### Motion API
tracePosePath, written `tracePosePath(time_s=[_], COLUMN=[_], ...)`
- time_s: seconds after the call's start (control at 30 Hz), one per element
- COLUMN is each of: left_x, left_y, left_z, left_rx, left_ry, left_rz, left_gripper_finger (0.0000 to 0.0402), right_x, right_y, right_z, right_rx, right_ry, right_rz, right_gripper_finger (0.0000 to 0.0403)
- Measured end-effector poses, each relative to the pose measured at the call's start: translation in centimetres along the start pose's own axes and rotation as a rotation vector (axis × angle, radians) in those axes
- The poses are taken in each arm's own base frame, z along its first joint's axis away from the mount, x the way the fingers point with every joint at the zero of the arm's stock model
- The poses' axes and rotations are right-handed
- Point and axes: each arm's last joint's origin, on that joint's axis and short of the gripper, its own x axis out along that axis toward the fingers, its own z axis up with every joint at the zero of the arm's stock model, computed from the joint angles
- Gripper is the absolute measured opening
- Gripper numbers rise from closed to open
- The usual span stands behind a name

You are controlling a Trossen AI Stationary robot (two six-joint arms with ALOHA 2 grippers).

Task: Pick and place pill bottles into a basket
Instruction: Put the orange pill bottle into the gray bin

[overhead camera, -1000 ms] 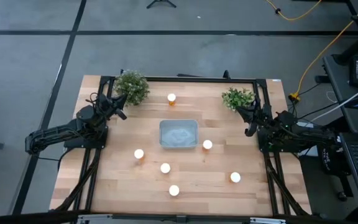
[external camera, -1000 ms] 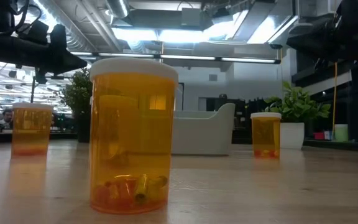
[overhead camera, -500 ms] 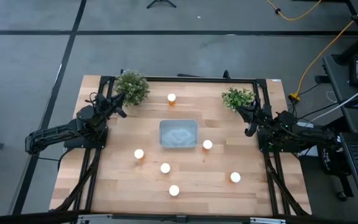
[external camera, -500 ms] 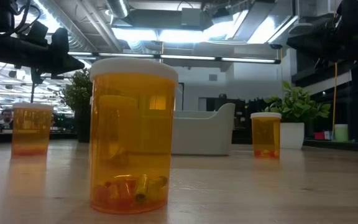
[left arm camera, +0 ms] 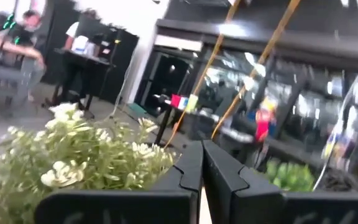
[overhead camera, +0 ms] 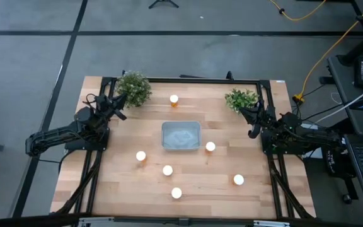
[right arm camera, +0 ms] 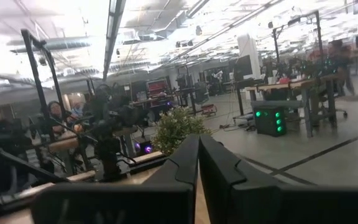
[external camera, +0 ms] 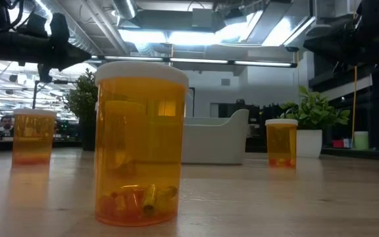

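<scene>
No pick begun yet: six pill bottles (overhead camera: 141, 156) stand on desk (overhead camera: 106, 189) outside basket (overhead camera: 181, 135), both jaws closed empty at rear corners; next, one must be opened wide over nearest bottle.

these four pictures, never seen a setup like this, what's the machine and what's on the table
It is a robot with two dark arms at a wooden table, each ending in a two-finger gripper. One picture looks straight down; one sits at table height; the other two come from cameras on the arms' wrists.

From above, a pale basket sits mid-table, with six pill bottles standing around it, outside it, for example one far and one near. Two potted plants stand at the far corners.

The left gripper waits beside the left plant, the right gripper beside the right plant. Both have their jaws closed, holding nothing.

The big bottle in the low picture is simply closest to that camera.
</scene>
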Motion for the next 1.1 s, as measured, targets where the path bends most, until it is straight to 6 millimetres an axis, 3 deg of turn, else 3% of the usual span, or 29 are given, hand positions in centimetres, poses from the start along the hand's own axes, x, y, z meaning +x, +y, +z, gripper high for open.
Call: tracePosePath(time_s=[0.13, 0.33, 0.53, 0.7, 0.87, 1.03, 1.1], left_x=[0.0, -0.1, -0.1, 0.6, 3.5, 9.5, 12.2], left_y=[0.0, -0.7, -1.6, -2.8, -5.2, -9.5, -11.1], left_z=[0.2, 0.6, 2.0, 3.7, 5.2, 7.6, 7.5], left_rx=[-0.128, -0.157, -0.318, -0.434, -0.315, -0.025, 0.097], left_ry=[-0.022, -0.009, -0.093, -0.104, -0.022, 0.023, 0.109], left_rz=[0.004, -0.191, -0.361, -0.442, -0.422, -0.477, -0.506], left_gripper_finger=[0.0006, 0.0006, 0.0007, 0.0007, 0.0007, 0.0007, 0.0007], right_x=[0.0, 0.1, 1.0, 3.1, 6.3, 9.5, 10.2], right_y=[0.0, 0.2, 1.3, 2.2, 2.6, 2.4, 2.1], right_z=[0.0, 0.8, 4.9, 8.0, 8.5, 9.1, 9.3], right_rx=[0.095, 0.137, -0.023, -0.187, -0.277, -0.289, -0.296], right_ry=[0.000, 0.038, 0.233, 0.397, 0.506, 0.499, 0.497], right_rz=[0.000, -0.007, 0.035, 0.022, 0.047, 0.006, -0.017], right_gripper_finger=[0.0019, 0.0019, 0.0019, 0.0019, 0.0019, 0.0019, 0.0019])
